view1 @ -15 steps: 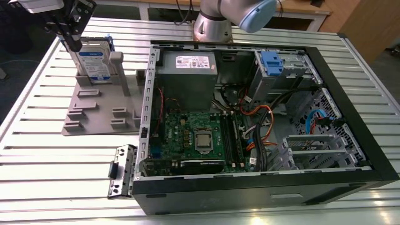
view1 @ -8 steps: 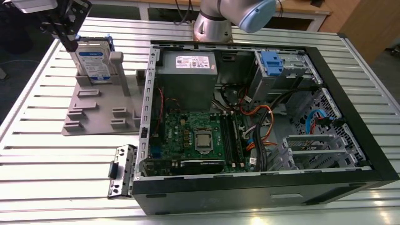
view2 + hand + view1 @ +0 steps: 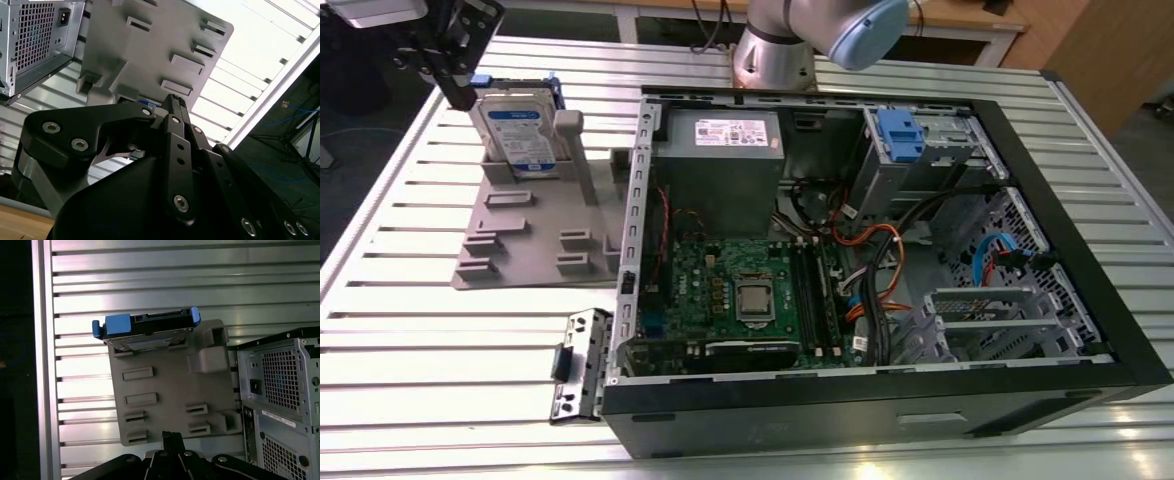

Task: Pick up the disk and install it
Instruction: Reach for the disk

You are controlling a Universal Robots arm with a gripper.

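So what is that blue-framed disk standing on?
The disk stands upright in a slot of a grey plastic holder, which lies on the slatted metal table. Its lower edge is sunk in the slot, so what touches it there is hidden.

The slatted table point(image 3: 400, 330) is lying open at the exterior view's left of the grey holder point(image 3: 520, 240); the computer case point(image 3: 638, 190) wall is crowding its other side, beside the upright disk point(image 3: 518, 130).
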